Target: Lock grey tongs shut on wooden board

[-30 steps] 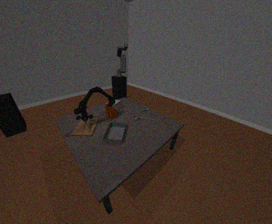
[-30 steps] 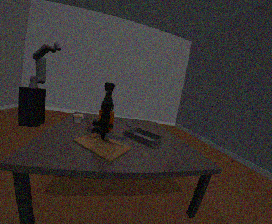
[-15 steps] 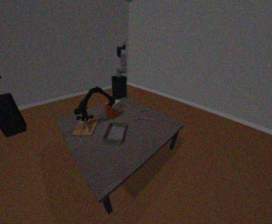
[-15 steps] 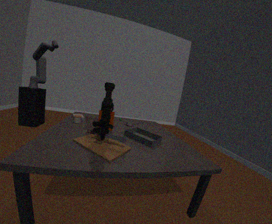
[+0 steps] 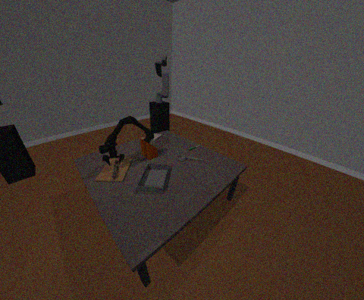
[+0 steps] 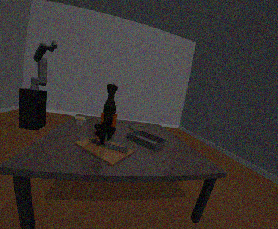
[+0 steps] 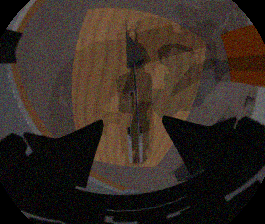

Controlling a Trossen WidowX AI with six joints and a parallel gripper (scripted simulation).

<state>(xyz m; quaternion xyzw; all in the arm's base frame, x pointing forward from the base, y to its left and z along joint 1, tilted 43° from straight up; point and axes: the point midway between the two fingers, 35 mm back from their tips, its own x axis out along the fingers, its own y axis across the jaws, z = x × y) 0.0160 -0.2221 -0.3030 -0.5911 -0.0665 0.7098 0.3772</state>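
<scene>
The grey tongs (image 5: 115, 173) (image 6: 118, 148) (image 7: 136, 59) lie lengthwise on the wooden board (image 5: 102, 176) (image 6: 110, 159) (image 7: 94, 60). Their two arms look close together, nearly parallel; whether the lock inside the hinge has caught cannot be seen. My gripper (image 5: 114, 160) (image 6: 105, 140) (image 7: 133, 121) is open, just above the tongs. In the wrist view its fingers stand well apart, one on each side of the tongs, with a visible gap to both. The roasting tin (image 5: 167, 181) (image 6: 142, 142) stands beside the board with no tongs across it.
An orange block (image 5: 149, 150) (image 6: 114, 119) (image 7: 253, 52) stands near the arm's base. A thin utensil (image 5: 195, 158) and a green item (image 5: 192, 148) lie farther off on the table. A pale box (image 6: 79, 119) is at the back. Other arms stand on black pedestals off the table.
</scene>
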